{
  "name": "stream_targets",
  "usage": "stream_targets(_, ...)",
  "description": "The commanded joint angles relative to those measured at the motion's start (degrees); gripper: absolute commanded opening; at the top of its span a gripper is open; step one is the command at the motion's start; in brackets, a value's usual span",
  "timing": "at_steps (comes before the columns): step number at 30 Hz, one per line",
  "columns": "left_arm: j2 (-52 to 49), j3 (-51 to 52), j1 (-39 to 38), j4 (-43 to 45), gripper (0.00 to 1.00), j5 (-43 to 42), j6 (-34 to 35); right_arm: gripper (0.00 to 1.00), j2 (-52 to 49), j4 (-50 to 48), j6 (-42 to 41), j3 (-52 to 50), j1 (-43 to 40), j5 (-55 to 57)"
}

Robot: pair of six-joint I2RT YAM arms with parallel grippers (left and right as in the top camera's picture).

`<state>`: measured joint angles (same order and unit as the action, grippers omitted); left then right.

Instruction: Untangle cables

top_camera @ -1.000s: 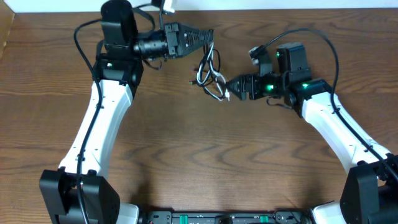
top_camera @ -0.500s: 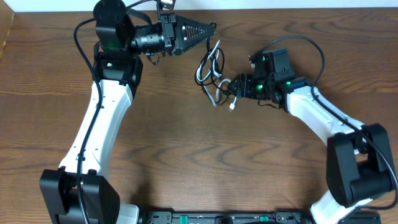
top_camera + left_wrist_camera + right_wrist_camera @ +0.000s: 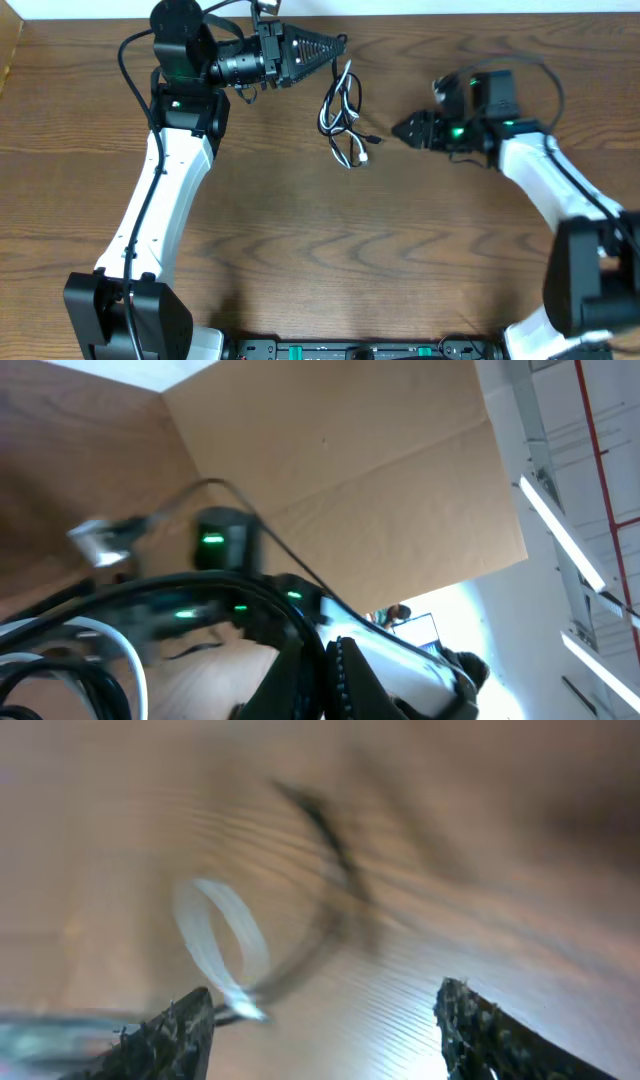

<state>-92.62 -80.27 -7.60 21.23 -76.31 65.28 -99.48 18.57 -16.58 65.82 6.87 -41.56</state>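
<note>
Brown wood makes the tabletop [image 3: 300, 260]. Going away from the robot's side, the cables [image 3: 340, 118] come first. They are a small bunch of thin cords, some black and one white. The bunch is between the two tools.

Near the bunch, but apart from it, is the right tool [image 3: 400, 130]. Its fingers are spread wide and there is nothing between them.

Farthest back is the left tool [image 3: 340, 43]. Its tip is right by the top of the bunch. It is pinching a cord.

The cords look light, soft and floppy. They will bend and slide, and I think a pull on one will drag the others along. A good place to grab looks like a loose loop or a plug end at the edge, not the knotty middle.

The top view shows the whole bunch and both arms. The right wrist view shows the wide gap between its fingers and a blurry white cord [image 3: 222, 930] looping ahead. The left wrist view shows black cords very close up, and the fingertips with a cord between them.
</note>
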Motion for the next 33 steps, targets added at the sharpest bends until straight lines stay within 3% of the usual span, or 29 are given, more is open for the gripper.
stream_targets(1,0.15,-0.96,0.02,0.50,0.08,3.54,-1.62,0.68,9.62,-3.65,5.11,2.10,1.44,-13.55)
stream_targets(4,0.15,-0.96,-0.17,-0.85,0.08,6.86,-1.81,0.67,16.31,-7.85,4.35,2.10,4.76,-11.63)
stream_targets(7,0.15,-0.96,-0.59,-6.93,0.08,11.50,-1.77,0.65,19.34,-10.23,-1.05,2.10,11.04,0.24)
stream_targets(12,0.15,-0.96,-0.92,-14.97,0.07,16.06,0.02,0.64,17.22,-10.51,-4.39,1.97,16.37,8.96)
stream_targets(19,0.15,-0.96,-1.16,-14.97,0.08,16.17,3.63,0.63,10.12,-18.40,-4.79,1.97,21.99,10.34)
stream_targets(21,0.15,-0.96,-1.51,-14.97,0.07,16.17,3.63,0.58,7.48,-21.27,-5.57,1.97,23.61,12.87)
stream_targets(24,0.15,-0.96,-2.03,-14.97,0.07,16.17,3.30,0.28,5.79,-22.86,-7.67,1.97,23.87,12.96)
stream_targets(25,0.15,-0.96,-2.03,-14.99,0.07,16.15,1.11,0.09,5.79,-23.19,-7.82,1.97,23.61,12.96)
stream_targets(26,0.15,-0.96,-2.03,-15.02,0.08,16.15,0.11,0.05,5.92,-23.54,-7.85,1.97,23.43,12.92)
stream_targets(30,0.15,-0.94,-2.01,-17.20,0.08,16.28,-9.62,0.01,7.37,-22.29,-9.57,1.97,21.84,12.66)
stream_targets(33,0.15,-0.94,-1.84,-25.62,0.10,19.47,-18.95,0.01,9.44,-17.88,-12.81,1.97,19.52,12.48)
